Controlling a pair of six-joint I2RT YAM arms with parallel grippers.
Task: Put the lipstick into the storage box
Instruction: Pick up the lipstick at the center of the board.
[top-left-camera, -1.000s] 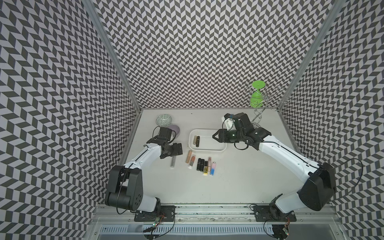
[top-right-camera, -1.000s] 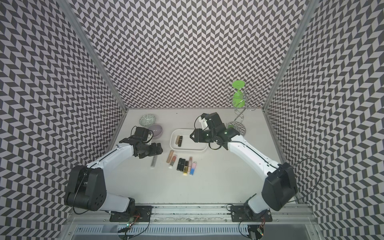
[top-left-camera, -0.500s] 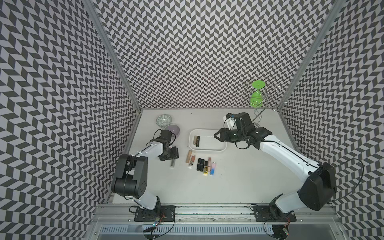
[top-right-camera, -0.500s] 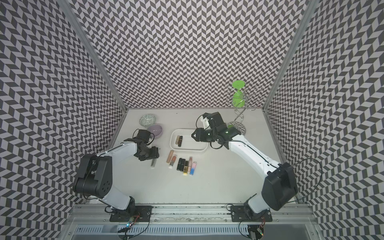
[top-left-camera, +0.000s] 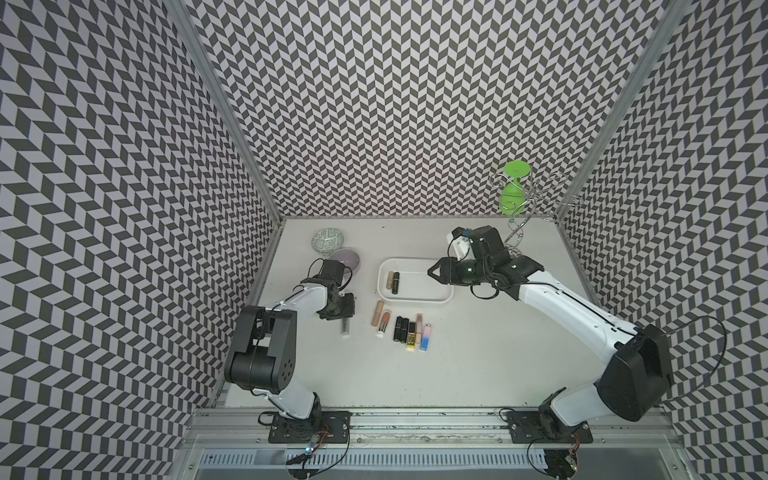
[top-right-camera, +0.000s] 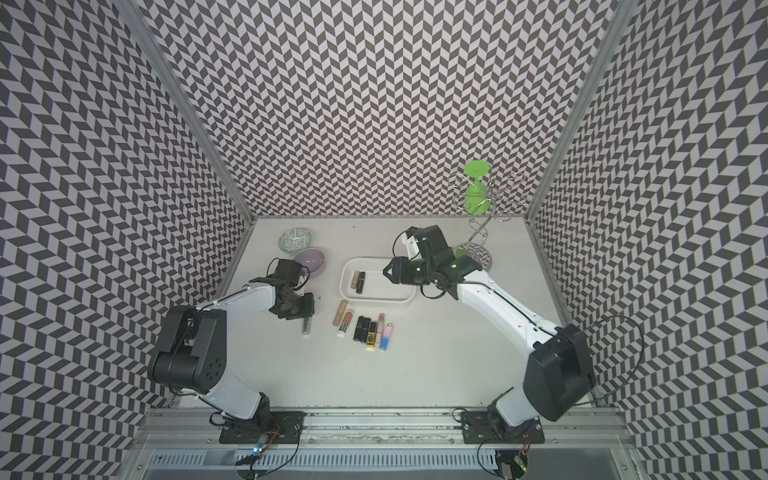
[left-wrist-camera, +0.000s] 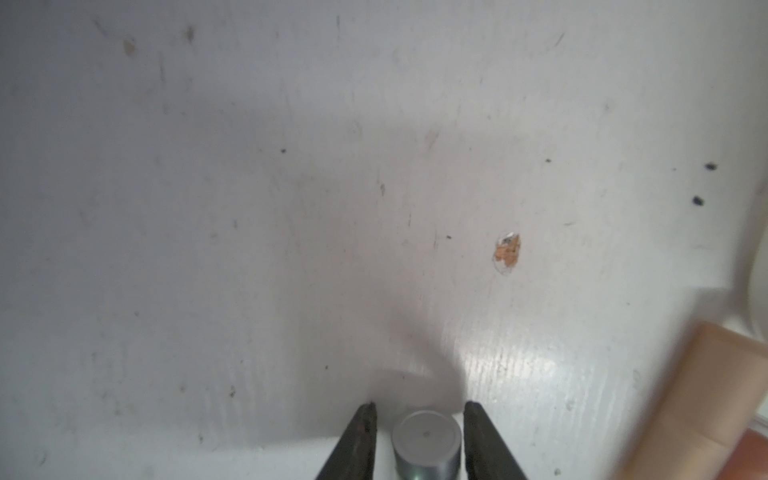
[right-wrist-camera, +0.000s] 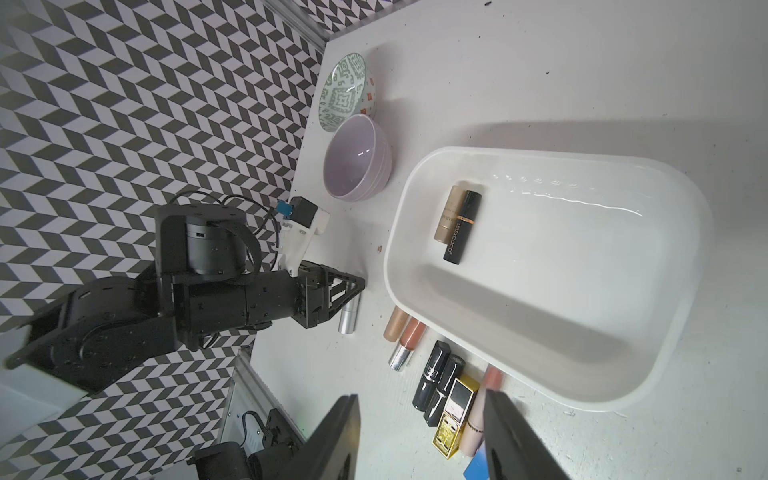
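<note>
A silver lipstick (top-left-camera: 345, 327) (top-right-camera: 306, 326) lies on the white table, left of a row of several other lipsticks (top-left-camera: 405, 329). My left gripper (top-left-camera: 345, 312) (top-right-camera: 305, 312) (left-wrist-camera: 420, 407) is down at its far end, jaws closed in on both sides of the tube (left-wrist-camera: 427, 442) (right-wrist-camera: 348, 318). The storage box (top-left-camera: 415, 300) (top-right-camera: 378, 300) (right-wrist-camera: 540, 154), a shallow white tray, holds two lipsticks (top-left-camera: 392, 282) at its left end. My right gripper (top-left-camera: 432, 274) (top-right-camera: 387, 272) (right-wrist-camera: 422, 399) hovers open and empty over the box's right end.
A green-patterned bowl (top-left-camera: 328, 240) and a lilac bowl (top-left-camera: 348, 258) stand at the back left, close behind my left wrist. A wire stand with a green piece (top-left-camera: 515, 195) is at the back right, behind my right arm.
My left arm has swung in and come down on the silver lipstick, and its jaws have closed from wide open. My right arm has stayed still.
</note>
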